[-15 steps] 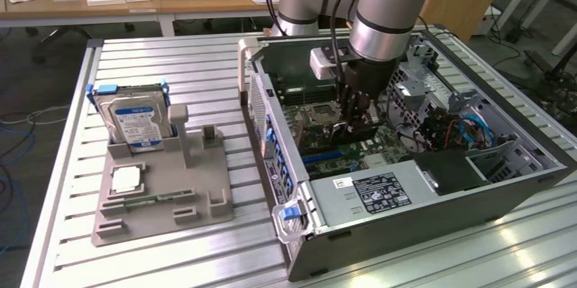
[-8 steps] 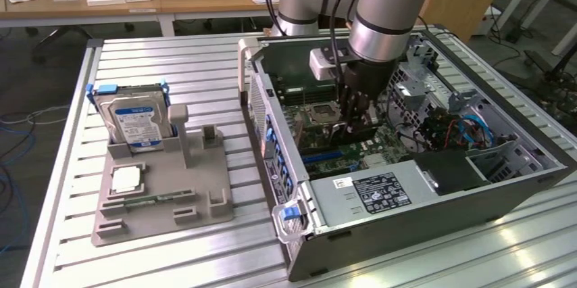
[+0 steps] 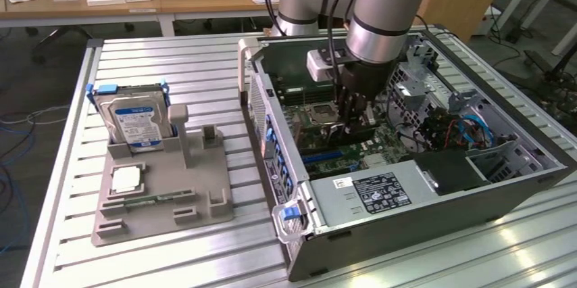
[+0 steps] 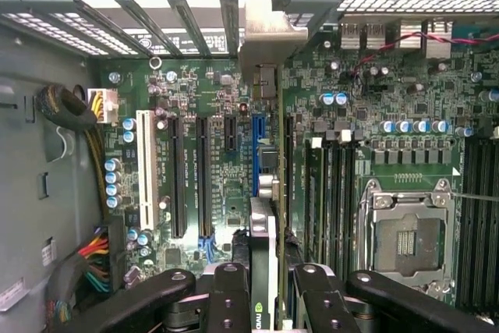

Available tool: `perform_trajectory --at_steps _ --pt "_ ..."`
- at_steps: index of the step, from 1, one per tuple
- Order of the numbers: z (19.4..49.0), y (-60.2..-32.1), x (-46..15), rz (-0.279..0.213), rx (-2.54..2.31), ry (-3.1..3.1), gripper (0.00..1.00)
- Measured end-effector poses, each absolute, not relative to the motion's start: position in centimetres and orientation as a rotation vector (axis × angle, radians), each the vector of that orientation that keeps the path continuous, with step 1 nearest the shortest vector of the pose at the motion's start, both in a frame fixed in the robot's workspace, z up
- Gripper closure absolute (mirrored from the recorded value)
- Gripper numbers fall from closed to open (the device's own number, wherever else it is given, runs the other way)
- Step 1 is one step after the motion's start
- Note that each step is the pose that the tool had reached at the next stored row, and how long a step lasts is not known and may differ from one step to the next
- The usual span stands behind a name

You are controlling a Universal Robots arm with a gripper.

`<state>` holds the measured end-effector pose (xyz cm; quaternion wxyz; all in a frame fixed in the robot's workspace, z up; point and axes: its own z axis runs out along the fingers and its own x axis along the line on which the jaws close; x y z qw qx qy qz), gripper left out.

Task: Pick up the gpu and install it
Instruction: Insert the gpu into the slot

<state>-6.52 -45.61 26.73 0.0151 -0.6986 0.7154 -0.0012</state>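
- Now the gripper [image 4: 265, 290] is low inside the open computer case [image 3: 469, 193], and its black fingers [image 4: 230, 298] pinch the gpu [image 4: 263, 216] by its top edge.
- So the card is already picked up; I judge that the install step is in hand, with the card standing on its edge over the motherboard [image 4: 210, 107].
- The card's metal bracket [image 4: 269, 37] reaches toward the rear slot openings, near the blue slot [image 4: 255, 146].
- For seating, I think the card edge must line up exactly with one long slot, then go straight down.
- From outside, the arm hides the card, but we see the gray tray [image 3: 162, 193] on the table [image 3: 180, 58] with a hard drive [image 3: 135, 122] standing in it.
- From the wrist, the slots and the empty processor socket [image 4: 409, 243] show clearly.
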Motion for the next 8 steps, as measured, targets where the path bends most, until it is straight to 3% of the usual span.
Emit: perform_trajectory --at_steps 8 --pt "26.14 -45.61 -6.92 -0.004 -2.174 2.226 0.73"
